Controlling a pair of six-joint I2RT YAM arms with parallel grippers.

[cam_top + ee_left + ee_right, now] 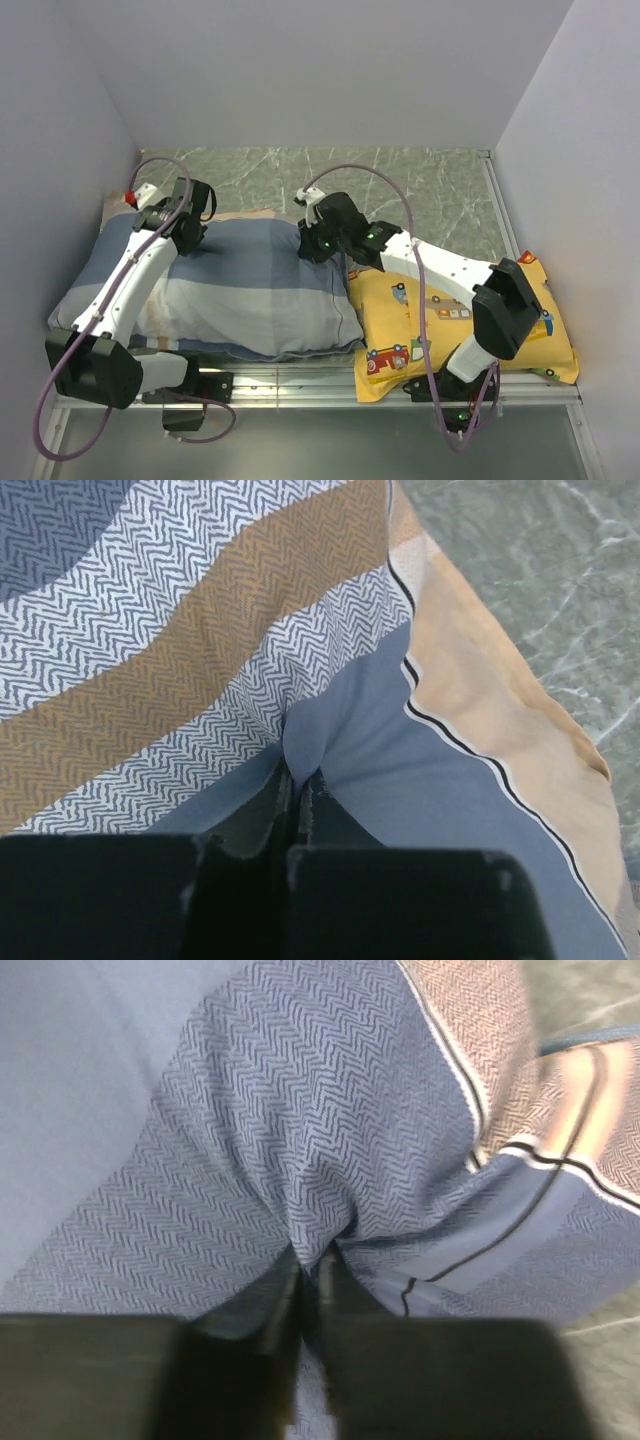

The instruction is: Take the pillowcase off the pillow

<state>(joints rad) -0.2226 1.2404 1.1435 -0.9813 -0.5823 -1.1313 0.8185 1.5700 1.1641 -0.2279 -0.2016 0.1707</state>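
Observation:
The striped pillowcase (245, 285) lies on the left half of the table, plump with the pillow inside; the pillow itself is hidden by the cloth. My left gripper (188, 238) sits at the case's far side, well in from the left corner, shut on a pinched fold of its blue cloth (305, 745), beside the beige edging (480, 680). At the far right corner my right gripper (312, 245) is likewise shut on a fold of herringbone-patterned blue cloth (320, 1230). Both pairs of jaws press together with fabric bunched between them.
A yellow cartoon-vehicle print pillow (395, 315) lies to the right, partly under my right arm (450, 275). White walls enclose the left, back and right. Green marbled table surface (330, 170) shows behind the pillows. A metal rail (300, 385) runs along the near edge.

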